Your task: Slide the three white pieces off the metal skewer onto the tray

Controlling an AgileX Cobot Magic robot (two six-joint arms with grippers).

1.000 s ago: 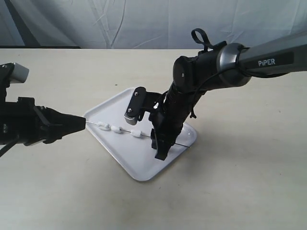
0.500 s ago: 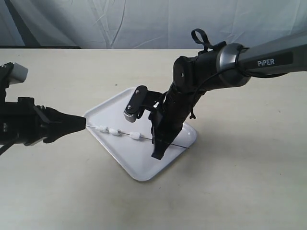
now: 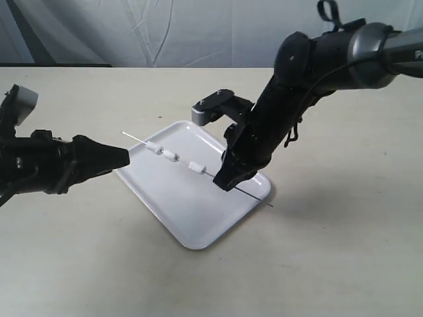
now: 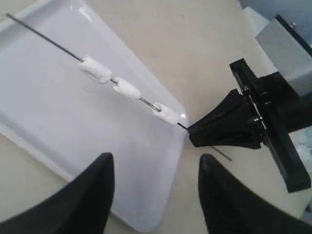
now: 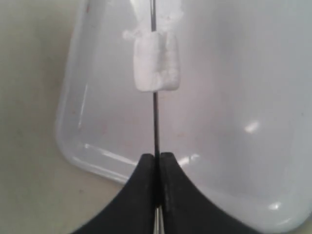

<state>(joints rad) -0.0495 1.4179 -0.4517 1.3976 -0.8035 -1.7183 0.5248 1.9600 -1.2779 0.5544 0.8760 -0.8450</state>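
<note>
Since half a second ago, opened wider on the left and raised the metal skewer (image 3: 183,162) on the right. Not clamped in the left gripper (image 3: 123,157); now carried by the right gripper (image 3: 225,181) alone, with the right arm swung up and toward the right of the exterior view.

Pinches the skewer between jaws pressed together, with only the thin metal between the black fingertips (image 5: 144,168) in the right wrist view. Holds it slanting, free end passing above the left gripper's tip in the exterior view, short tail sticking out beyond the jaws past the tray's right corner.

Stands spread on the left: two black fingers (image 4: 95,195) well apart in the left wrist view, nothing between them, nothing touched.

Still threaded, all three white pieces (image 3: 170,156). Strung in a row along the skewer between its free end and the right gripper, apart from one another, above the tray (image 3: 178,211), none lying on it. Lies flat on the pale table (image 3: 317,257), one corner toward the camera.

Cannot tell from the exterior view how far the left jaws gape: seen there as one dark wedge. Shows just one piece whole in the right wrist view, the rest cut off at the edge and blurred. Cuts off the left arm at the exterior view's border.
</note>
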